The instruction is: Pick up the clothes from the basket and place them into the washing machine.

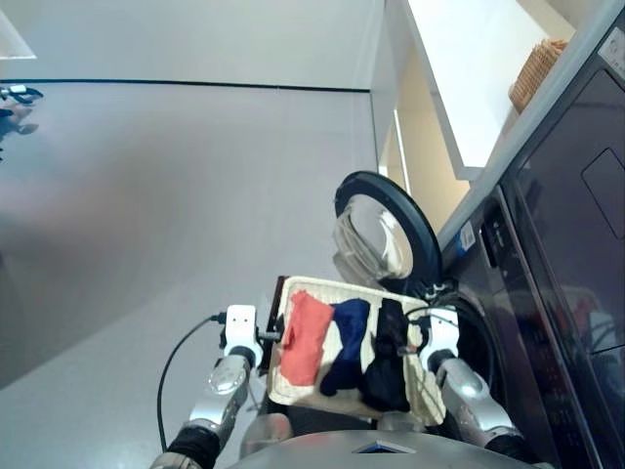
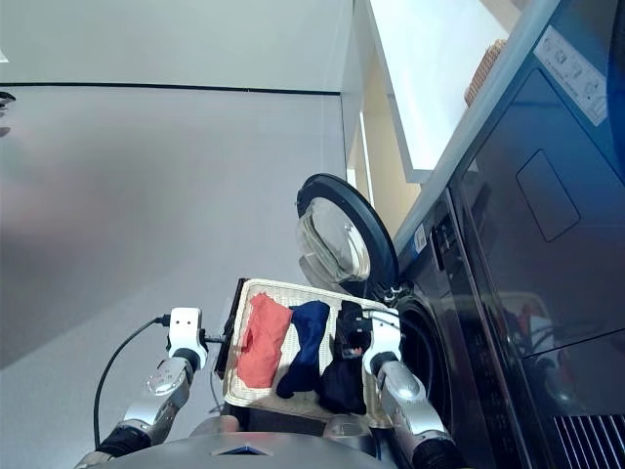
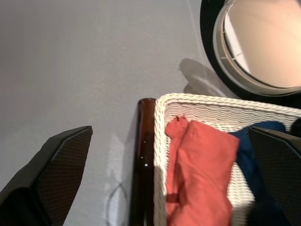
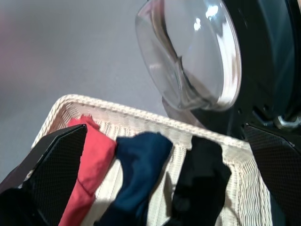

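Note:
The cream-white wicker basket (image 1: 332, 287) sits just in front of me and holds three clothes side by side: a coral-red one (image 1: 305, 338), a navy one (image 1: 348, 344) and a black one (image 1: 389, 363). My left gripper (image 3: 169, 131) is open at the basket's left rim, over the coral-red piece's edge, holding nothing. On the basket's right side, my right gripper (image 4: 165, 127) stands open above the navy and black pieces, its fingers (image 4: 56, 160) wide apart and empty. The washing machine (image 1: 488, 283) is to the right, its round door (image 1: 383, 233) swung open beyond the basket.
A dark brown bar (image 3: 144, 155) runs along the basket's left rim. Above the washer is a dark glossy panelled appliance (image 1: 576, 215). A small brown wicker basket (image 1: 535, 70) stands on the white counter (image 1: 469, 88). Grey floor (image 1: 146, 244) stretches to the left.

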Tool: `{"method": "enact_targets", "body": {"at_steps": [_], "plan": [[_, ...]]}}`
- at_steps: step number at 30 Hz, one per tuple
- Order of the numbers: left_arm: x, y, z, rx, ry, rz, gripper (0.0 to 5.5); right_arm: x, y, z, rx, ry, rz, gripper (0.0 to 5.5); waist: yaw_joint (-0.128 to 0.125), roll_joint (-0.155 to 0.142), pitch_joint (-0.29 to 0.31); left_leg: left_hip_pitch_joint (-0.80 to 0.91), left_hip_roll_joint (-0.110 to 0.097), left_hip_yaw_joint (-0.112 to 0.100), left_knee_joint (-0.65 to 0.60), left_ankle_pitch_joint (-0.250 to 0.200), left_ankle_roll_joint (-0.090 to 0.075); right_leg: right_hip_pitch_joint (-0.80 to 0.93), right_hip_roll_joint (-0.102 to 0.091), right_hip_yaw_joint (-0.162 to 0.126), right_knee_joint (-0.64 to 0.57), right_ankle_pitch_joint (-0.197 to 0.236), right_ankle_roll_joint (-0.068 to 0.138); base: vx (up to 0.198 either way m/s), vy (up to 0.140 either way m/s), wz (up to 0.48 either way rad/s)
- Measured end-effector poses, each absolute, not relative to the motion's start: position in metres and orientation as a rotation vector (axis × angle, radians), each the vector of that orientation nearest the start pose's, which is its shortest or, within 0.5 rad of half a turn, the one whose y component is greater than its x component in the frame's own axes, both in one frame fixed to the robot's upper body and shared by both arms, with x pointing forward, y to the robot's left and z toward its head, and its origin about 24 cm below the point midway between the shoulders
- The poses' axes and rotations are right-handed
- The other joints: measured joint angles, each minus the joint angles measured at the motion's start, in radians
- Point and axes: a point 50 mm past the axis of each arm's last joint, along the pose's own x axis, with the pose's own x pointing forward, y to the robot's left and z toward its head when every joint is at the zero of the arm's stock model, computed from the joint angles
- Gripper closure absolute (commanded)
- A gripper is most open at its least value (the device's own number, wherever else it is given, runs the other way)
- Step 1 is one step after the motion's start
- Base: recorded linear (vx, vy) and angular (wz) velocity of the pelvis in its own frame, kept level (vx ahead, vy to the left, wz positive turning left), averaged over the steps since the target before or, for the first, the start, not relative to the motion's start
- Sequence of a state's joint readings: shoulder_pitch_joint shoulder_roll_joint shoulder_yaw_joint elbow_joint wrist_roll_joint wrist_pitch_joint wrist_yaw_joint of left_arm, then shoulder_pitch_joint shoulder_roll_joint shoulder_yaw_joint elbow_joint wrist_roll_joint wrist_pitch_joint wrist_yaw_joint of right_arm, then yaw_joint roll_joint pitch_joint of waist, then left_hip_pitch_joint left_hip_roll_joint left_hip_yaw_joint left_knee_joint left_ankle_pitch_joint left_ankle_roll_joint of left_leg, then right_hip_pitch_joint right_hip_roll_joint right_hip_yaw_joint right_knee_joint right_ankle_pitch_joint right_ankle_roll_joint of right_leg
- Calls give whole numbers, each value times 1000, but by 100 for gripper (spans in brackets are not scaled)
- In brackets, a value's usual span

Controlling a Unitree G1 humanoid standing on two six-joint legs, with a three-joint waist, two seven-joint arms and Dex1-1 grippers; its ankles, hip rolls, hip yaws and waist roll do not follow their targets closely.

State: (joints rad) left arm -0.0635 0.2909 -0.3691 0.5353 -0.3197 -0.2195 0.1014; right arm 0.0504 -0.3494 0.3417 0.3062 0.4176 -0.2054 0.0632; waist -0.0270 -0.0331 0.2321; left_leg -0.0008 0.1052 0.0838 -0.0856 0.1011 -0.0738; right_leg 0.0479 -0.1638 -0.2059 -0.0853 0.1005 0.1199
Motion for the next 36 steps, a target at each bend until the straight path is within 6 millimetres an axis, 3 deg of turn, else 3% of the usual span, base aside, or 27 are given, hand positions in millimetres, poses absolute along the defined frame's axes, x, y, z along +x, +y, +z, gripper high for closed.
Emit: {"method": "enact_targets", "body": {"at_steps": [6, 11, 19, 24, 27, 31, 36], "plan": [[266, 141, -13, 146, 149, -188, 0, 247, -138, 15, 34, 65, 351, 0, -1, -5, 108, -68, 0, 2, 1, 18, 2, -72, 7, 10, 3, 21, -3, -78, -13, -15], [294, 130, 23, 229, -4, -207, 0, 270, -111, 72, 29, -167, 456, 0, -3, -10, 205, -137, 3, 1, 22, 29, 2, -145, 10, 16, 30, 26, -7, -50, -18, -4], [315, 115, 53, 268, -110, -236, 0, 290, -78, 136, 4, -411, 566, 0, -15, -13, 289, -282, 5, -2, 103, 21, 0, -278, 12, 22, 88, 26, -12, -83, -31, 7], [323, 107, 60, 278, -134, -228, 0, 292, -57, 160, -4, -503, 628, 0, -14, -18, 297, -386, 17, -1, 206, -10, 1, -393, 14, 47, 198, -9, -22, -87, -16, -83], [325, 107, 63, 279, -142, -216, 0, 293, -51, 173, 26, -559, 618, 0, -23, -19, 297, -495, 26, -11, 306, -34, 2, -509, 12, 57, 319, -45, -31, -79, -7, -14], [326, 107, 59, 273, -131, -188, 0, 292, -46, 174, 38, -560, 617, 0, -24, -20, 298, -603, 33, -28, 388, -50, -1, -628, 4, 66, 424, -75, -45, -61, 11, 4], [335, 105, 63, 280, -128, -160, 0, 290, -40, 173, 58, -554, 627, 0, -27, -24, 299, -707, 39, -30, 444, -55, 6, -745, -1, 89, 500, -85, -43, -36, 11, -30]]}}
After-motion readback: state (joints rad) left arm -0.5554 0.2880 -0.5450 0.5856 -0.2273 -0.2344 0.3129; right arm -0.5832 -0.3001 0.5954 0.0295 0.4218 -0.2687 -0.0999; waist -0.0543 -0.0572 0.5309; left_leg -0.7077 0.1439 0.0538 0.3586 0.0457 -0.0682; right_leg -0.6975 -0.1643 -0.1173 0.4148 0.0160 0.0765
